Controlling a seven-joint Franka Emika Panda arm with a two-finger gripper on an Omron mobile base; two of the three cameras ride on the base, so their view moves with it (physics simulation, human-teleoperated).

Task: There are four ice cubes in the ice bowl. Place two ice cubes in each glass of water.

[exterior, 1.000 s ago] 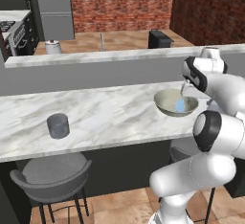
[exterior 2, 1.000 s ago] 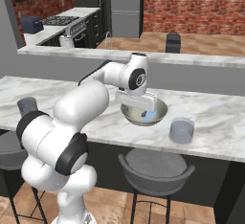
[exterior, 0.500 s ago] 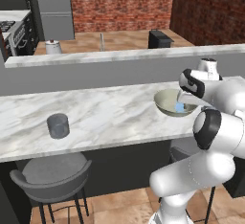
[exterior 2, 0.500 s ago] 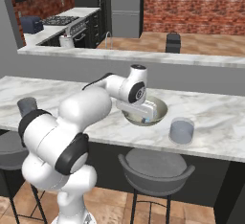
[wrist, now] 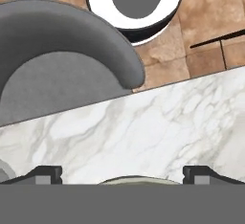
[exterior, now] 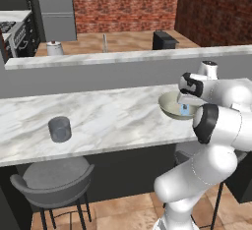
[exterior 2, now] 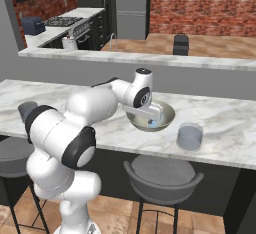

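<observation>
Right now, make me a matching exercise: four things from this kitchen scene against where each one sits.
Things:
1. bowl
2. glass
3. kettle
4. stool

Places:
A. just behind the raised marble ledge
B. on the floor beneath the marble counter's edge
C. alone on the marble counter, far from the arm
D. on the marble counter under the gripper

Pairs: 1-D, 2-C, 3-A, 4-B
</observation>
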